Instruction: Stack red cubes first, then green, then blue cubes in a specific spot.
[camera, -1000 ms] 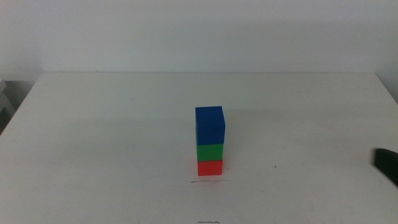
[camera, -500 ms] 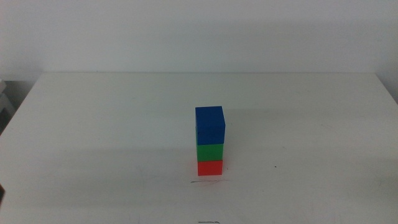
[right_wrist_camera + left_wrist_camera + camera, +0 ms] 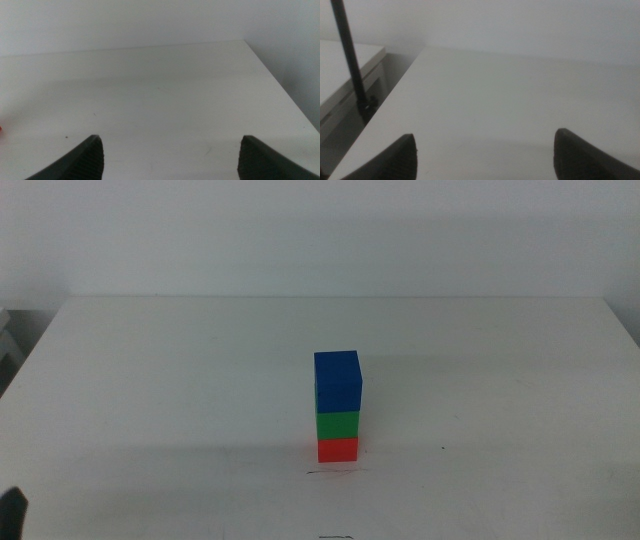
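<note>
Now blue cube tops green on red, left claw and right claw released, empty.

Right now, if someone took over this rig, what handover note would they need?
Left tool: open, holding nothing, low at the table's near left corner, away from the stack.
Right tool: open, holding nothing, out of the middle view, facing bare table.
Stack: red cube on the table, green cube on it, blue cube on top, upright near the table's middle, just behind a thin dark mark.
Done: all three stacked in the asked order.
Left: nothing apparent; park the arms.
</note>
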Robot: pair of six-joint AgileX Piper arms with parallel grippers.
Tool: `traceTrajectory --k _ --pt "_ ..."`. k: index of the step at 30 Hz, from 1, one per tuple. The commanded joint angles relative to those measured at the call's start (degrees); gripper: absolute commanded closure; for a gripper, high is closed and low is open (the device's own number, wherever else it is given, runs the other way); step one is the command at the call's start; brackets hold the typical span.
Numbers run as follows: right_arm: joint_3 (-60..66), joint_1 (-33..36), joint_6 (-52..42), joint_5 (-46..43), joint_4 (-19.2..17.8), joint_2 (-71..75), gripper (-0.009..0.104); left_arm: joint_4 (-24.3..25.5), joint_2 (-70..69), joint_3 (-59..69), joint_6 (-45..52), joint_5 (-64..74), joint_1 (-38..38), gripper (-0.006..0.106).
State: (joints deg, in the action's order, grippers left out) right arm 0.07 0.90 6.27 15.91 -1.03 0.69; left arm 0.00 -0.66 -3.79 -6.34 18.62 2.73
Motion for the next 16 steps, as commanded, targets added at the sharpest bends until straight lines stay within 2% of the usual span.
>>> traceTrajectory --k 1,16 --pt "-0.95 -0.33 -0.64 -5.36 -1.62 0.84 0.011 2.82 -0.68 0.28 -0.88 -5.07 0.12 0.007" --pt "0.88 -0.33 -0.64 -6.51 -1.63 0.84 0.011 3.07 -0.74 5.34 -0.88 -8.93 0.12 0.007"
